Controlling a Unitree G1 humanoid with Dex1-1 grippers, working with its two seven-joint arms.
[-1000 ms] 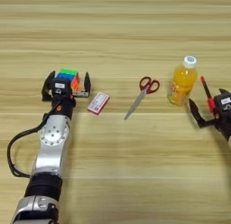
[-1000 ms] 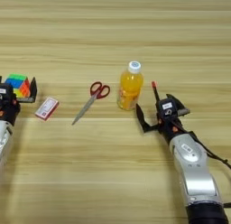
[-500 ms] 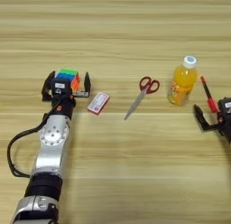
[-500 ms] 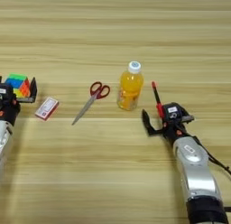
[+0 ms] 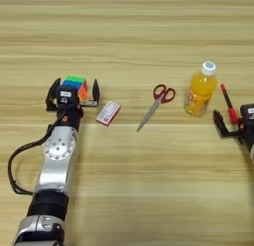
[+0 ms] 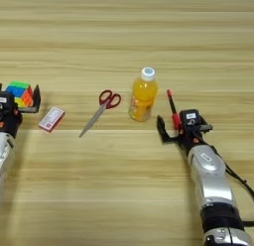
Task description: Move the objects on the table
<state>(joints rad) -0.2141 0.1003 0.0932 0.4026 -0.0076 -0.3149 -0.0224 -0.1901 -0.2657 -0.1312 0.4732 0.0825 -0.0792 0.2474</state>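
Observation:
The multicoloured puzzle cube (image 5: 77, 84) sits at the left of the table (image 5: 129, 36), between the spread fingers of my left gripper (image 5: 73, 92), which is open around it. Just right of it lies the red-white card (image 5: 108, 113), then the red-handled scissors (image 5: 157, 104). The orange drink bottle (image 6: 142, 94) stands upright with its white cap on. The red pen (image 6: 171, 107) lies to its right. My right gripper (image 6: 182, 126) is open, and the pen's near end lies between its fingers.
Wide bare wood (image 6: 99, 190) stretches in front of the row of things and behind it (image 6: 124, 22). My two forearms reach in from the bottom edge at either side.
My right gripper has shifted a little to the right, away from the bottle, and now sits at the pen's near end. The left arm and all the objects have stayed put.

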